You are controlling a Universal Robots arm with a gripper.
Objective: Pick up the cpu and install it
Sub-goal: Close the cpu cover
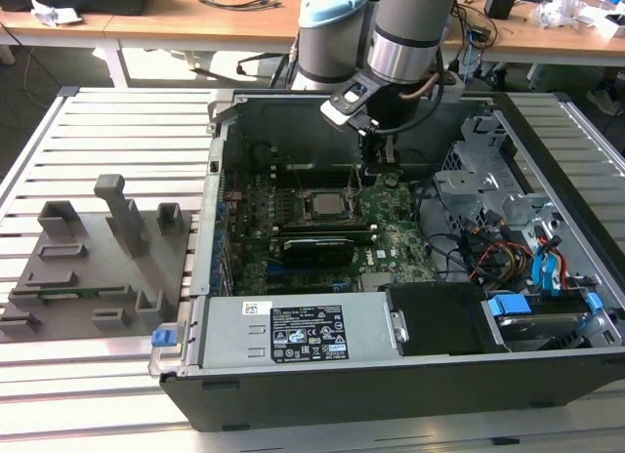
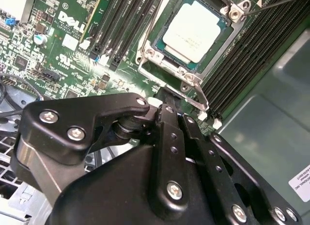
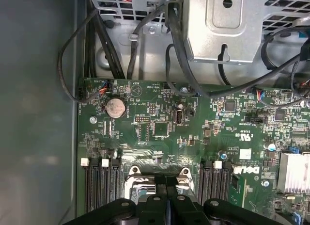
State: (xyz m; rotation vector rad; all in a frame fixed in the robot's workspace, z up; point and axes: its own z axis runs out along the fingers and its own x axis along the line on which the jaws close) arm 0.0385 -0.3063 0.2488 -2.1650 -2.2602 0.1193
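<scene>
The cpu (image 1: 329, 203) (image 2: 193, 31) lies flat in the motherboard socket inside the open computer case (image 1: 391, 385), silvery top plate up. A metal socket frame (image 2: 186, 79) surrounds it. My gripper (image 1: 375, 175) (image 2: 162, 95) (image 3: 167, 184) hangs just above the board, beside the socket on the exterior view's right. Its black fingers (image 3: 160, 196) are pressed together with nothing between them. In the first wrist view the gripper body hides the cpu, and the frame's corners (image 3: 133, 179) show.
Grey plastic tray blocks (image 1: 98, 267) lie on the slatted table at the exterior view's left. In the case are a black expansion card (image 1: 317, 248), memory slots (image 2: 121, 26), a drive cage (image 1: 479, 180), loose cables (image 1: 508, 258) and a heat sink (image 3: 295, 171).
</scene>
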